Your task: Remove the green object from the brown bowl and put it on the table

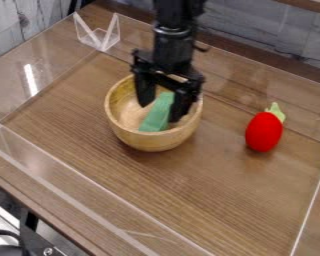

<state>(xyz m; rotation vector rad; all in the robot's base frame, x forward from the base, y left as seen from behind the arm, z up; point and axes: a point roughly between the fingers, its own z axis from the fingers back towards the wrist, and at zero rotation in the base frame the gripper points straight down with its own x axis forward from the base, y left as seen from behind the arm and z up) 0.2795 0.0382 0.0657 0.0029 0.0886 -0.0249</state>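
Observation:
The brown bowl (133,133) sits left of centre on the table (190,190). Inside it lies the green object (157,116), a flat mint block, its upper end hidden by my gripper. My gripper (166,103) points straight down into the bowl with its black fingers (144,92) spread wide on either side of the block's upper part. It is open, and I cannot tell whether the fingers touch the block.
A red strawberry-like object with a green top (266,130) stands to the right of the bowl. Clear acrylic walls (29,80) edge the tabletop, with a folded clear piece (96,33) at the back left.

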